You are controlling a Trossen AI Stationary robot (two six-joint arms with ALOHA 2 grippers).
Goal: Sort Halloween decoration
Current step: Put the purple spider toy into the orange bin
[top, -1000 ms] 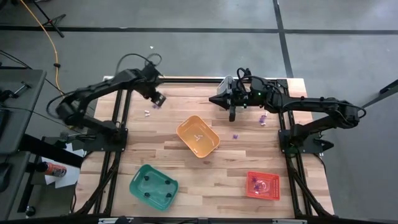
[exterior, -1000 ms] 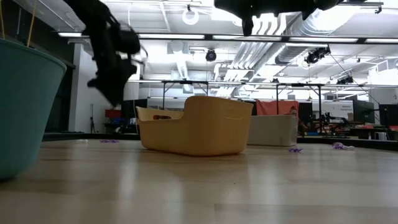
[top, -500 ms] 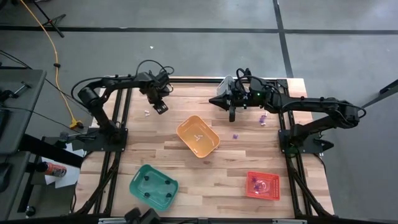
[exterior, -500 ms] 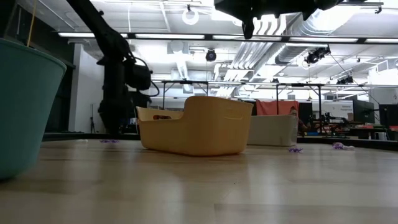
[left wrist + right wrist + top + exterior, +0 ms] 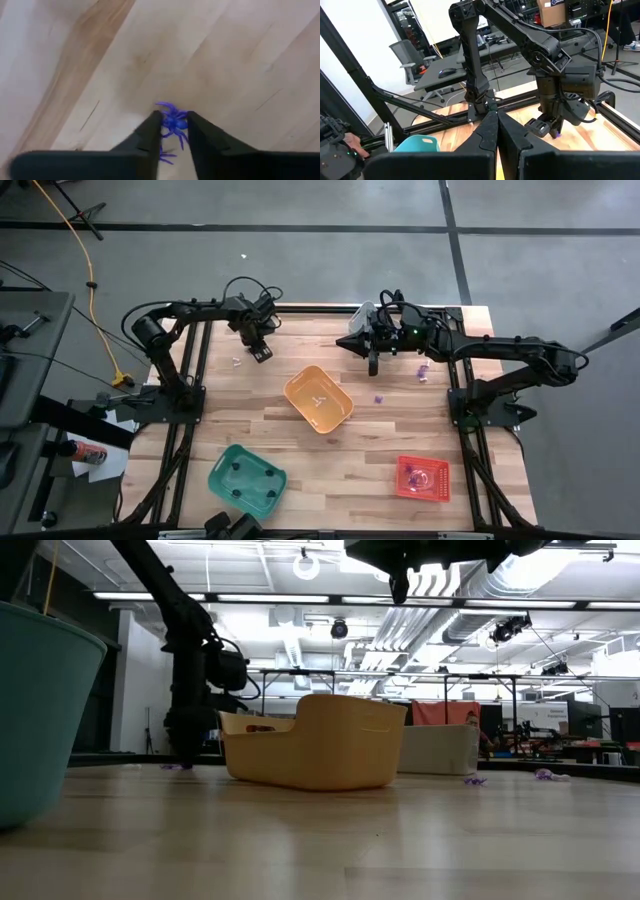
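Pale wood table (image 5: pixel 330 450), glossy plastic orange bin (image 5: pixel 318 399)

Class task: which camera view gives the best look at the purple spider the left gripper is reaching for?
The left wrist view: the purple spider lies between the left gripper fingertips on the table. The low view shows only a purple speck at the gripper's foot; in the high view the gripper hides it; the right wrist view shows a purple glint.

One camera hangs high above the wooden table (image 5: pixel 330 450) and looks straight down on all of it. One sits low at the table top, close beside the teal bin, looking level into the room; the high view shows that bin (image 5: pixel 318 398) too. The left wrist camera looks down, very near the wood. The right wrist camera looks across the table.
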